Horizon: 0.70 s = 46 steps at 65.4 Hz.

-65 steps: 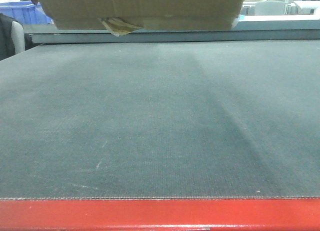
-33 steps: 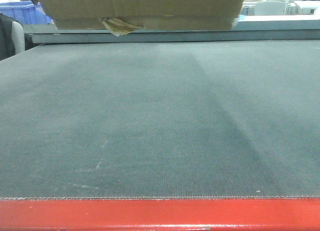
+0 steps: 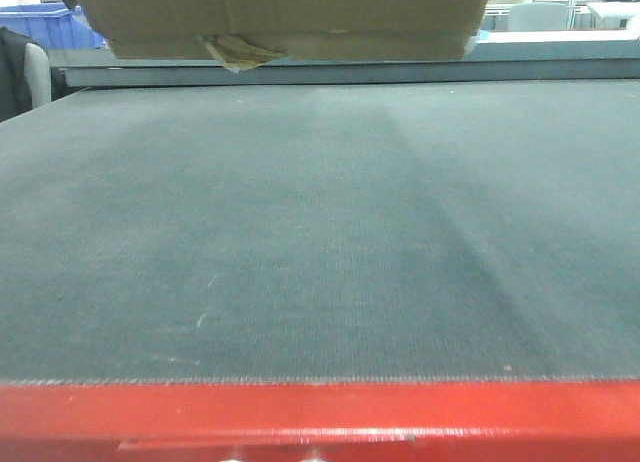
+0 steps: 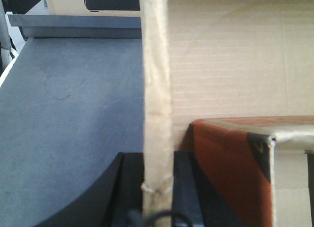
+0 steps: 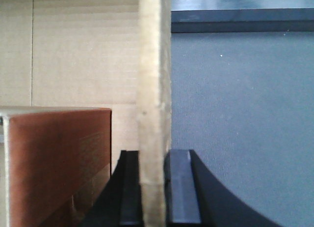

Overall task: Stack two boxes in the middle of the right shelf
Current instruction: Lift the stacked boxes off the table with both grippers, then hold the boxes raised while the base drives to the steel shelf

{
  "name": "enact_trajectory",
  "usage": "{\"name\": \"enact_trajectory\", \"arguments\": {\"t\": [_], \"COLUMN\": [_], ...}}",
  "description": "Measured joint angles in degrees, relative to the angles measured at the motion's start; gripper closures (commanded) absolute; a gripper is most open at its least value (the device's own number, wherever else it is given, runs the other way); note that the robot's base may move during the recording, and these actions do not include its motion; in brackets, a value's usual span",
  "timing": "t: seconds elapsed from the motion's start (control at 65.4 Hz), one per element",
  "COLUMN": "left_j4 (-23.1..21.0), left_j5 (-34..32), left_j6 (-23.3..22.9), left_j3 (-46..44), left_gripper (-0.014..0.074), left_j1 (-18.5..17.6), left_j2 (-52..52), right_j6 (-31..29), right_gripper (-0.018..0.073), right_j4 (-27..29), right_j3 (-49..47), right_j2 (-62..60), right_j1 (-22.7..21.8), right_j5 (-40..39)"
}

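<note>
Grey red-edged mat (image 3: 320, 232) is lying beneath a brown corrugated cardboard box (image 3: 280, 12). Its walls are being clamped — by left jaws and right jaws.

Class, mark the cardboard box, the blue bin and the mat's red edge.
cardboard box (image 3: 300, 7): front view, on its brown face.
blue bin (image 3: 40, 27): front view, on its front wall.
red edge (image 3: 320, 420): front view, middle of the strip.

A dark grey mat (image 3: 320, 232) covers the tabletop ahead of me, with a red edge (image 3: 320, 422) along its near side. A grey metal rail (image 3: 350, 74) crosses its far end. Beyond, to my left, I see blue plastic bins (image 3: 40, 24) and a pale grey rounded shape (image 3: 34, 74). Bright white surfaces (image 3: 560, 17) show far right.
</note>
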Motion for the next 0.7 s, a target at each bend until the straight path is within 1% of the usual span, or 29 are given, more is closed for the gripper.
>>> {"name": "enact_trajectory", "arguments": {"t": [0.704], "left_j4": [0.0], "left_j5": [0.0], "left_j6": [0.1], "left_j3": [0.0], "left_gripper": [0.0707], "left_j1": [0.0], "left_j2": [0.0], "right_j6": [0.1], "right_gripper": [0.0711], "right_j4": [0.0], "right_j3": [0.0], "right_j2": [0.0], "right_j1": [0.0], "right_j5": [-0.1]}}
